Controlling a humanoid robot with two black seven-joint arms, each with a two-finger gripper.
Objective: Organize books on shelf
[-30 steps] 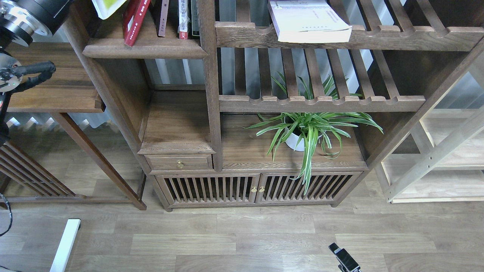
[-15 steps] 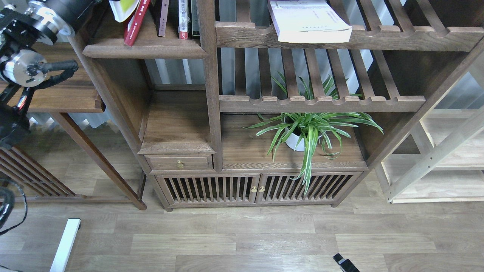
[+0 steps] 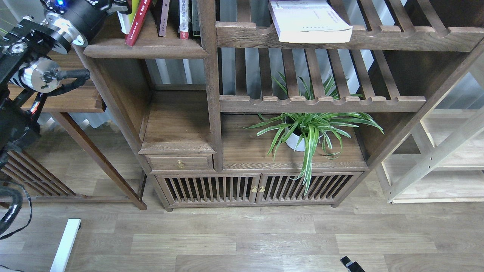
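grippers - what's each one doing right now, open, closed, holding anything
Left gripper: at the yellow-green book on the shelf, cut off by the top edge; cannot tell.
Right gripper: only a dark tip at the bottom edge; cannot tell.

Red book [image 3: 137,23], pale lavender-white book [image 3: 308,20], dark-brown shelf [image 3: 145,49], green striped plant [image 3: 312,128].

Head view, downward (forward-facing), bookcase [image 3: 211,113] near
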